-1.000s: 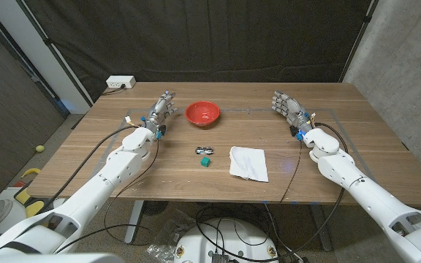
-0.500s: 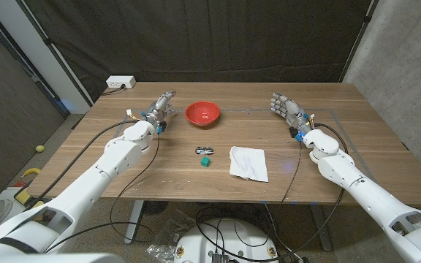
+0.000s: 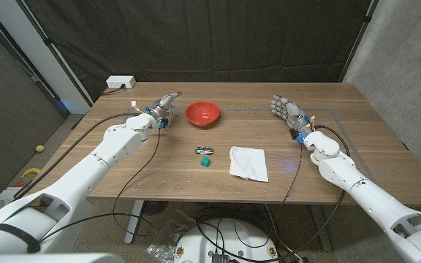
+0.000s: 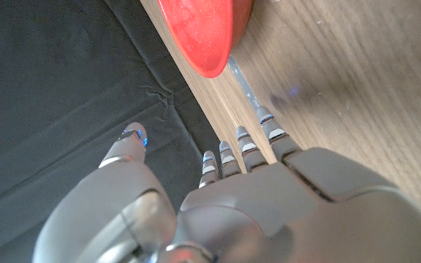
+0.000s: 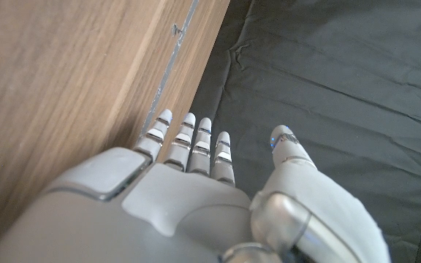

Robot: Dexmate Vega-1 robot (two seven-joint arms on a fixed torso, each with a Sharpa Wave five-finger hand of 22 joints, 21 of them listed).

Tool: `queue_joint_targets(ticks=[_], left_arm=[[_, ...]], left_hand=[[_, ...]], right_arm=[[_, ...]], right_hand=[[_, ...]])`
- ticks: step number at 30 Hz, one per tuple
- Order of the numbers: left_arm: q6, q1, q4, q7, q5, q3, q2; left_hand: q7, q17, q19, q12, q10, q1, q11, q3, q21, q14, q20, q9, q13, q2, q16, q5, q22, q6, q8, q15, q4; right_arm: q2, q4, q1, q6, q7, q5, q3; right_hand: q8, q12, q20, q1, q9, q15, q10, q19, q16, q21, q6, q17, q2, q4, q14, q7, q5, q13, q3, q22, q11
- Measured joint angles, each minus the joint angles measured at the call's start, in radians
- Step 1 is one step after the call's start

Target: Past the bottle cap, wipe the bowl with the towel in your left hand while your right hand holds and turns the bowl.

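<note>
Your fingers on the left hand are stretched out straight and a little apart, holding nothing, and the fingers on your right hand are spread the same way, empty too. So neither half of the job has a grip yet.

Nearest you on the desk, the towel lies spread flat and untouched, just right of the middle. It needs to be in your left hand, which is well away from it, beside the bowl instead. Just left of the towel sit a small green cap and a dark little object I cannot make out.

Farther back stands the red bowl, upright, with nothing visible inside. Your left fingertips point at it from just beside its rim, apart from it, while the right hand that should hold and turn it waits well off to the right.
</note>
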Motion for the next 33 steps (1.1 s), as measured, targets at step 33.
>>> queue_joint_targets(ticks=[33], left_arm=[[-0.222, 0.020, 0.065, -0.080, 0.149, 0.034, 0.018]], left_hand=[[0.000, 0.004, -0.051, 0.000, -0.004, -0.015, 0.004, -0.021, -0.014, -0.040, -0.028, 0.000, 0.000, -0.012, 0.000, 0.008, 0.003, 0.000, 0.000, 0.007, 0.013]], right_arm=[[-0.108, -0.258, -0.117, -0.118, -0.201, -0.231, -0.044]], right_hand=[[0.000, -0.005, -0.011, -0.019, 0.000, 0.007, -0.004, -0.018, -0.003, -0.006, -0.009, 0.000, -0.010, 0.008, -0.025, -0.009, -0.008, 0.002, -0.020, 0.000, -0.003]])
